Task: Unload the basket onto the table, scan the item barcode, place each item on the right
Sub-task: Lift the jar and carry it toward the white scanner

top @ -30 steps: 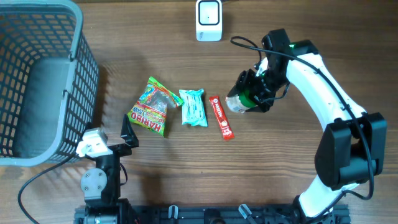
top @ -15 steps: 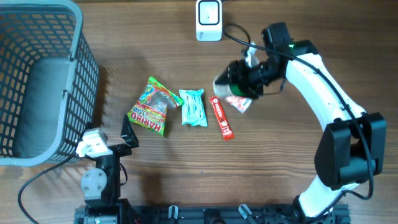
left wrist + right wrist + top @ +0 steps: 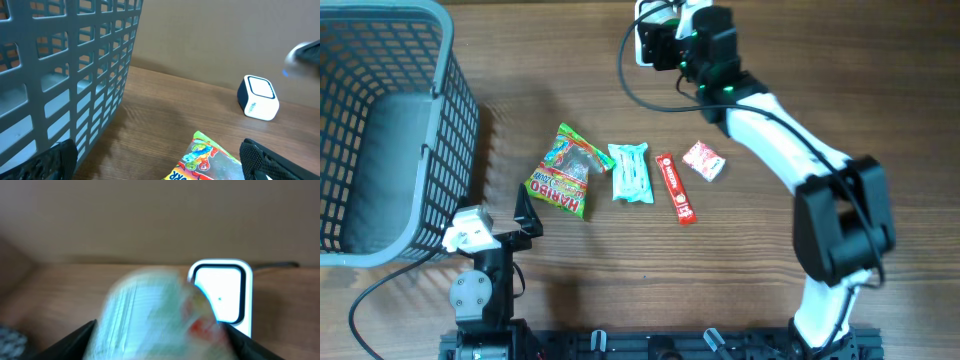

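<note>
Basket left of candy bag; scanner behind.

The barcode scanner is a small white box with a dark-rimmed bright window, standing upright on the wood. The package (pale green and white with a red patch, too blurred to read) hangs just in front of the scanner's window, overlapping its left edge, held off the table between the fingers of the right gripper.
</note>
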